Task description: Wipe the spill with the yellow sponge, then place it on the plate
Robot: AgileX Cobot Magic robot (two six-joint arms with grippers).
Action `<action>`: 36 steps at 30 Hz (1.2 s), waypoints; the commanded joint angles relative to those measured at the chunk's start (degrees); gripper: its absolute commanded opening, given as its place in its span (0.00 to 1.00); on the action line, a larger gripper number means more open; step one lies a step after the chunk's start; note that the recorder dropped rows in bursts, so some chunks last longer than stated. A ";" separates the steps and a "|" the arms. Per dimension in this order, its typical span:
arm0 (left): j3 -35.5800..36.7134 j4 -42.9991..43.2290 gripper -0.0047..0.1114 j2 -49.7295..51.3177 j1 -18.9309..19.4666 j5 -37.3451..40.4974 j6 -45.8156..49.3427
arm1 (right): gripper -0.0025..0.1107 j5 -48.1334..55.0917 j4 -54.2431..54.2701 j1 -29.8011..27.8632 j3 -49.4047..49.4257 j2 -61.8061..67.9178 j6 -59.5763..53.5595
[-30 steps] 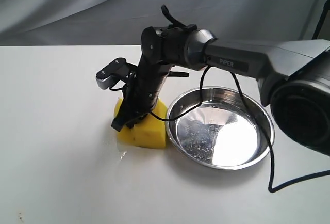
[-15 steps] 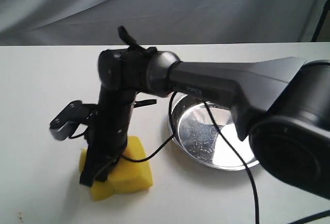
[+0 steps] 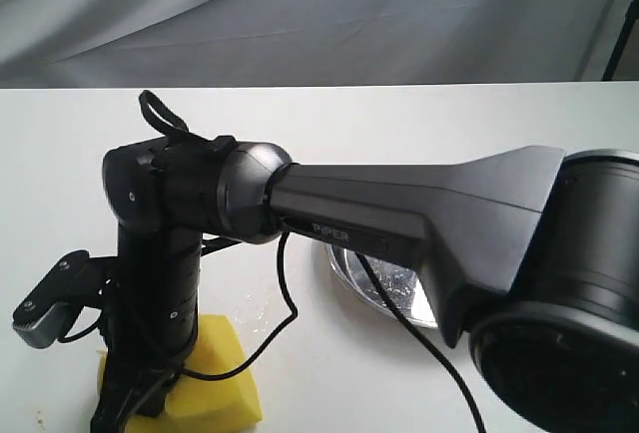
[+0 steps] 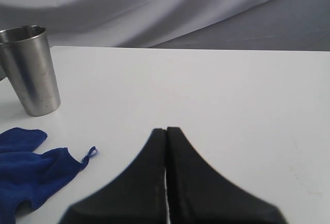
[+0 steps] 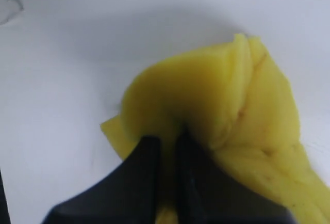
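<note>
The yellow sponge (image 3: pixel 215 383) lies pressed on the white table at the near left, creased and squashed in the right wrist view (image 5: pixel 216 95). My right gripper (image 3: pixel 132 405) (image 5: pixel 166 139) points down and is shut on a fold of the sponge's edge. The plate (image 3: pixel 384 281) sits behind the right arm, and only a shiny sliver of it shows. I cannot make out the spill in any view. My left gripper (image 4: pixel 166 130) is shut with nothing in it, hovering over bare table; the exterior view does not show it.
A steel cup (image 4: pixel 31 72) and a crumpled blue cloth (image 4: pixel 26 175) sit on the table (image 4: pixel 232 95) near the left gripper. The right arm (image 3: pixel 399 214) spans the scene. A grey cloth backdrop (image 3: pixel 319 14) hangs behind the table.
The right gripper has dragged the sponge across the table, away from the plate toward the near left corner. The arm now covers most of the plate.
</note>
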 commanded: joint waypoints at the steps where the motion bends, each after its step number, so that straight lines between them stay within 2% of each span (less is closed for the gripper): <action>1: 0.10 -0.03 0.04 -0.23 -0.21 -0.25 -0.22 | 0.02 1.88 -6.31 -1.59 0.45 -1.75 6.54; 3: 0.10 -0.03 0.04 -0.23 -0.21 -0.25 -0.22 | 0.02 1.88 -10.24 -2.11 0.45 -2.01 9.65; 6: 0.10 -0.03 0.04 -0.23 -0.21 -0.25 -0.22 | 0.09 1.88 -16.96 -2.25 0.45 -2.01 13.80; 8: 0.10 -0.03 0.04 -0.23 -0.21 -0.25 -0.22 | 0.19 1.88 -18.97 -2.25 0.45 -2.01 15.46; 14: 0.10 -0.03 0.04 -0.23 -0.21 -0.25 -0.22 | 0.59 1.88 -15.59 -2.25 0.45 -2.01 15.23; 17: 0.10 -0.03 0.04 -0.23 -0.21 -0.25 -0.22 | 0.69 1.88 -14.43 -2.25 0.45 -2.01 11.94; 36: 0.10 -0.03 0.04 -0.23 -0.21 -0.25 -0.22 | 0.71 1.88 -15.02 -2.24 0.45 -12.55 10.67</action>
